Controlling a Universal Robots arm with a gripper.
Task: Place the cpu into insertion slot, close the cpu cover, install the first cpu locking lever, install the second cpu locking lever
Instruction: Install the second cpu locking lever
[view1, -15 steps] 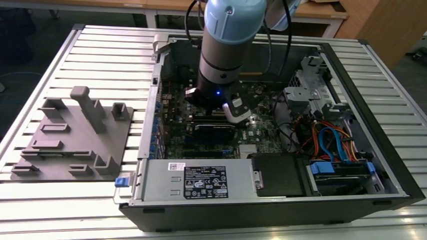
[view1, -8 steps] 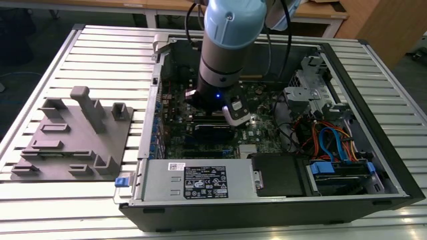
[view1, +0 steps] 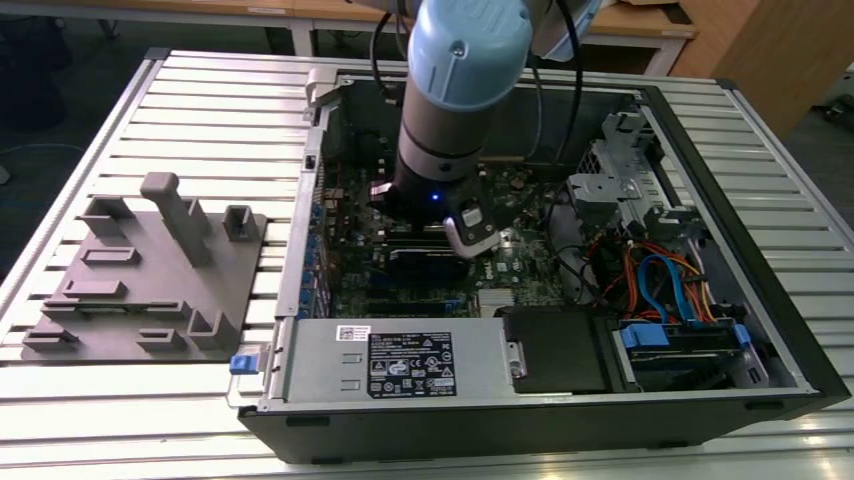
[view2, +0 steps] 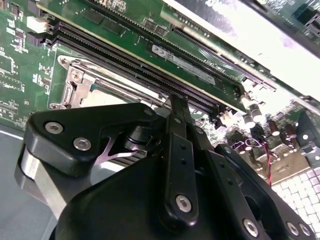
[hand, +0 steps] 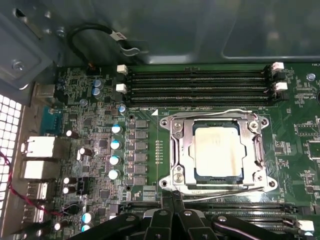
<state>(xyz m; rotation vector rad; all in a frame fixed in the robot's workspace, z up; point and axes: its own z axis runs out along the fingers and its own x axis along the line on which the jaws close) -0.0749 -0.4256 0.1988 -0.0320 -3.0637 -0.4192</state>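
The cpu, a pale silver square, lies in the insertion slot, whose dark rim shows around it. The cpu cover, a silver metal frame, lies flat over the chip's edges. One thin wire locking lever runs along the cover's side by the long memory slots. The other lever runs along the opposite side. My gripper is shut, its black fingertips pressed together right at the end of that second lever. In the second wrist view the gripper meets the cover's frame. The exterior view shows the gripper low inside the computer case.
Long black memory slots flank the socket, with another set beside my fingers. Capacitors stand near the socket. The case holds a power supply and blue and orange cables. A grey fixture plate lies outside the case.
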